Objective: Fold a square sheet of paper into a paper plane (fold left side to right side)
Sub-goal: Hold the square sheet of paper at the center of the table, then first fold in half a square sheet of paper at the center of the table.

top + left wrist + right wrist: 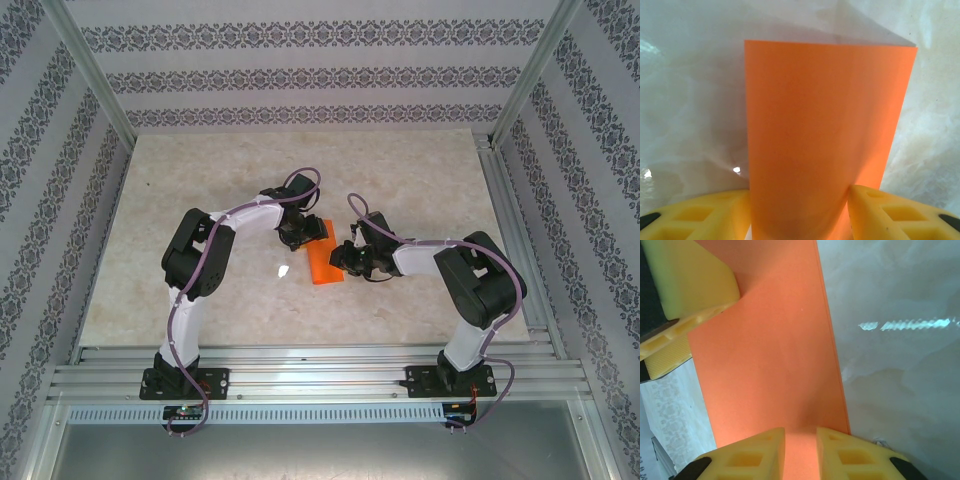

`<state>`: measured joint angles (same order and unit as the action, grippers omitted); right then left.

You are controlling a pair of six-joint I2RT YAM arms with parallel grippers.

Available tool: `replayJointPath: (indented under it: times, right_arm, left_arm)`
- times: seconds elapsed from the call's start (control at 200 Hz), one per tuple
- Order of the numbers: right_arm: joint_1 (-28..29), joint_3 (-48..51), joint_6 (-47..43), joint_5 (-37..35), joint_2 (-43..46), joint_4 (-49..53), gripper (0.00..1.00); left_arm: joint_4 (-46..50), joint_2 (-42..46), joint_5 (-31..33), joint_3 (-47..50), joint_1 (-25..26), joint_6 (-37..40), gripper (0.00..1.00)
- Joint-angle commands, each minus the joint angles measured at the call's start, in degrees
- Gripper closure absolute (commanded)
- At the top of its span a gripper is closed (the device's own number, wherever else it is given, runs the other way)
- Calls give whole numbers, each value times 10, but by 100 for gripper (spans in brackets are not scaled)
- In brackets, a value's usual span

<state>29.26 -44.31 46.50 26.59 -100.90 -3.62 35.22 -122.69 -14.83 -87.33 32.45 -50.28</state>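
Right, left gripper [799,194] to begin. My two yellow fingers [695,215] stand well apart, and the square sheet of paper [825,125] runs up between them and fills the gap. The sheet's left edge overlaps the inner side of one finger, and the other finger's inner corner sits in front of the orange. The jaws are parted, and I see no pinch. From above, the left gripper [298,232] sits over the far end of the sheet.

Right gripper [800,434]: the jaws are only narrowly parted, with a slim strip of orange showing in the gap. I see nothing clamped. The tips are down at the paper, but I cannot tell whether they press it or hang just above it. In this wrist view, one yellow finger [690,285] of the left gripper rests on the sheet at upper left, with a shadow under it.

From above, the sheet is bright orange and plain. It reads as an oblong, longer than wide, lying flat near the middle of the table [200,190] between my two grippers. The right gripper [350,257] is at its right-hand edge.

The table is pale and marbled. A small white fleck [284,270] lies just left of the sheet. Patterned walls [300,80] stand around it. Aluminium rails [320,372] run along the near edge, carrying both arm bases.
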Motion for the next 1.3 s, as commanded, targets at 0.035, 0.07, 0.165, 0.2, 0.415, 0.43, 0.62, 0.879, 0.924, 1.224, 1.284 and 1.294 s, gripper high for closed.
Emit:
replayJointPath:
  times: [0.035,0.07,0.165,0.2,0.415,0.43,0.62,0.879,0.924,1.224,1.284,1.294]
  right_arm:
    - [3,-15,-13,-12,-10,7,76]
    - [3,-15,-14,-12,-11,7,77]
    - [3,-16,-16,-11,-14,9,76]
    - [3,-17,-17,-11,-15,10,77]
    - [4,-22,-27,-13,-22,28,76]
    - [3,-22,-29,-14,-22,31,77]
    - [1,-21,-45,-20,-24,58,76]
    - [1,-17,-46,-16,-31,60,76]
    - [1,-18,-46,-17,-31,60,76]
    - [3,-23,-49,-18,-34,67,76]
    - [3,-23,-50,-19,-34,68,76]
    - [3,-23,-50,-19,-35,69,77]
  left_arm:
    - [-59,-88,21,34,19,-4,44]
    - [-58,-88,20,35,20,-5,44]
    - [-59,-87,19,35,20,-4,44]
    - [-59,-88,20,34,19,-4,44]
    - [-57,-75,15,33,17,5,44]
    - [-57,-73,15,33,16,7,43]
    - [-56,-15,8,43,-1,31,39]
    - [-66,100,-12,71,-41,55,28]
    - [-74,123,-14,82,-48,60,28]
    - [-228,184,-163,159,-46,30,66]
    - [-250,175,-176,162,-38,18,72]
    - [-251,173,-175,162,-36,18,72]
